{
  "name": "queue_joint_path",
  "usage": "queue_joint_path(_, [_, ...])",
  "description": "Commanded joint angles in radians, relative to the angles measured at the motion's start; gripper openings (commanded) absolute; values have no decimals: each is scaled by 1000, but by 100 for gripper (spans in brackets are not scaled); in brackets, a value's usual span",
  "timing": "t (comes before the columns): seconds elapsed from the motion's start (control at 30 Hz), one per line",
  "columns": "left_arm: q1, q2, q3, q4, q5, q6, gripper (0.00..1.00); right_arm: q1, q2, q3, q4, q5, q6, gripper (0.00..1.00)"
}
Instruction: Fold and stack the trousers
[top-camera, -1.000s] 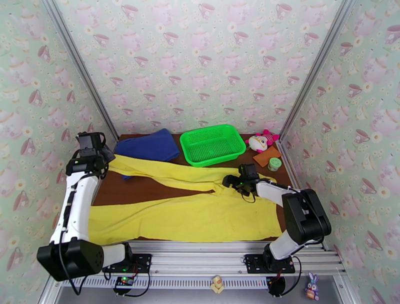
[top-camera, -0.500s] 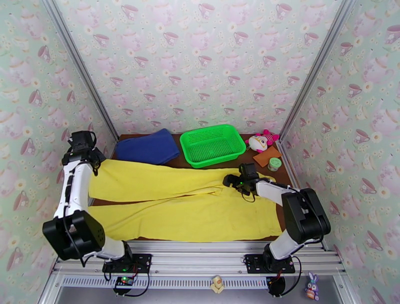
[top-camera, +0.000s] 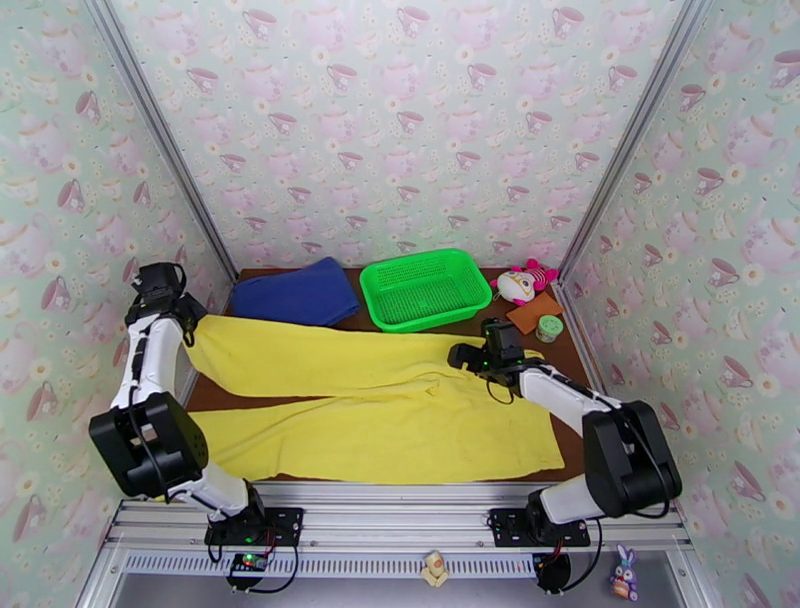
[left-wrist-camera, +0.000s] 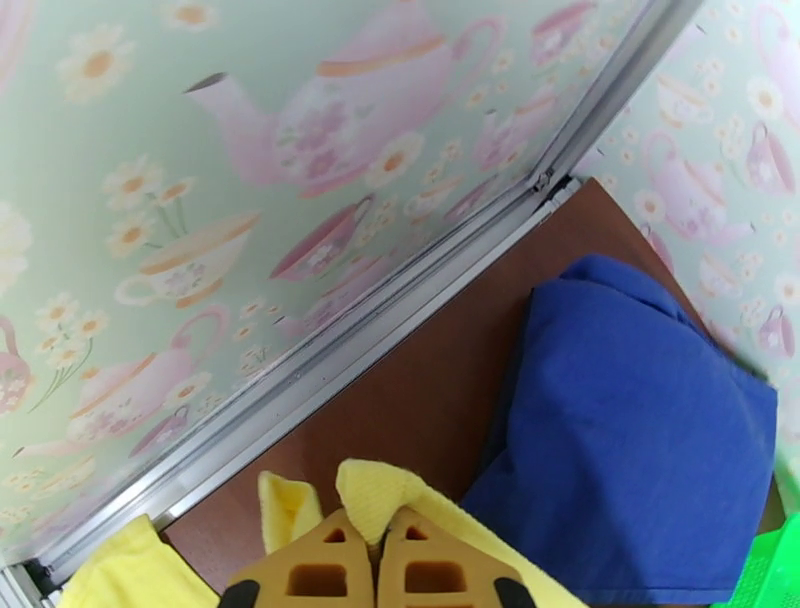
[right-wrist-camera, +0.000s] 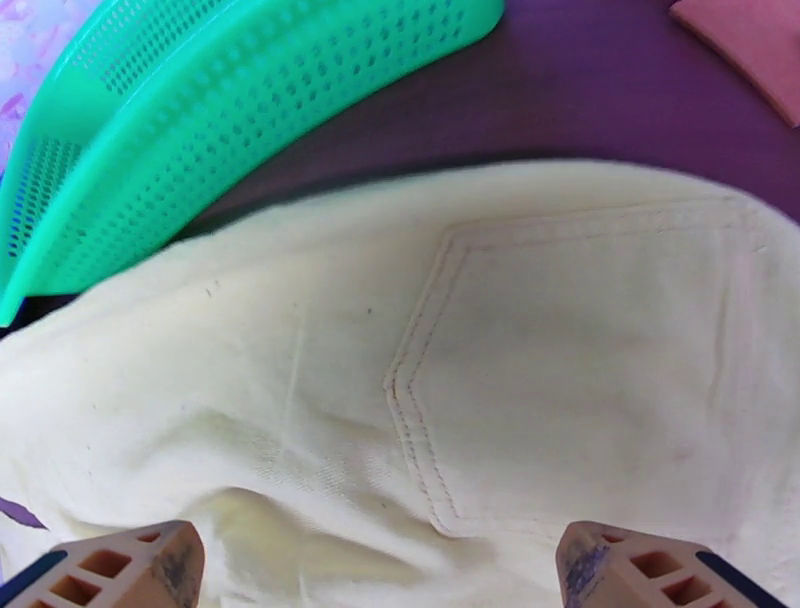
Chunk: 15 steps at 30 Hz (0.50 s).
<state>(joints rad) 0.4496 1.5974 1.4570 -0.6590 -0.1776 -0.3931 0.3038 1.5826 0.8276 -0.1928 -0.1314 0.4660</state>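
Three views. From above: finds the trousers (top-camera: 380, 420) spread flat across the desk (top-camera: 208, 393), waist to the right, far leg reaching the left edge, just in front of the dark blue cloth (top-camera: 295, 293) and green basket (top-camera: 430, 322). At the left wrist: pinches the far leg's end in clenched left jaws. At the right wrist: hovers over the back pocket (right-wrist-camera: 590, 370), right jaws released, wide apart.
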Motion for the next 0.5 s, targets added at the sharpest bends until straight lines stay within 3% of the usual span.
queue_joint_path(0.0, [15, -31, -14, 52, 69, -33, 1, 78, 74, 28, -44, -43, 8, 95])
queue_joint_path(0.23, [28, -12, -14, 55, 132, -56, 2, 252, 52, -45, -68, 43, 187, 95])
queue_joint_path(0.33, [29, -8, -13, 53, 160, -64, 2, 258, 1, -45, -92, 102, 192, 96])
queue_joint_path(0.47, [27, -19, -30, 65, 160, -62, 2, 206, -87, 102, -272, 224, 112, 99])
